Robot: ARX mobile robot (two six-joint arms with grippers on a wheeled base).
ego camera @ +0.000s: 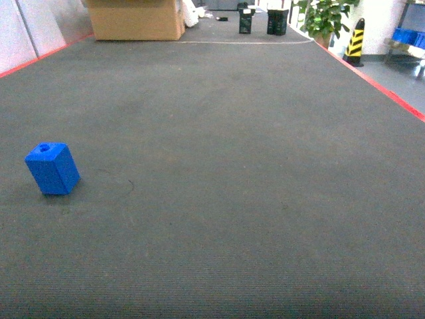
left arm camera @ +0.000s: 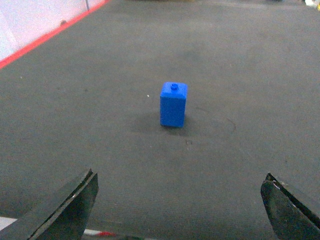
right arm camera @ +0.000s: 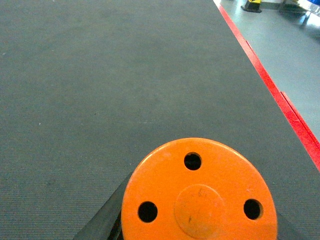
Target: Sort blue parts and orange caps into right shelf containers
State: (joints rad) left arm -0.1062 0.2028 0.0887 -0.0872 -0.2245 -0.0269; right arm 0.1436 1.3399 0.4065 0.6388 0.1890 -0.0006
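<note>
One blue part (ego camera: 52, 169) stands alone on the dark carpet at the left of the head view, tilted a little. In the left wrist view it (left arm camera: 173, 104) stands ahead of my left gripper (left arm camera: 179, 202), whose dark fingers (left arm camera: 70, 210) are spread wide with nothing between them. An orange cap (right arm camera: 200, 196), with three holes in its flat top, fills the bottom of the right wrist view, and my right gripper (right arm camera: 200, 225) is shut on it. Far right, a corner of the right shelf (ego camera: 406, 48) shows with blue containers (ego camera: 409, 34). Neither gripper appears in the head view.
A red line (ego camera: 392, 92) borders the carpet on the right, another (left arm camera: 47, 36) on the left. At the far end stand a cardboard box (ego camera: 136, 18), black items (ego camera: 277, 21), a plant (ego camera: 325, 16) and a striped cone (ego camera: 354, 41).
</note>
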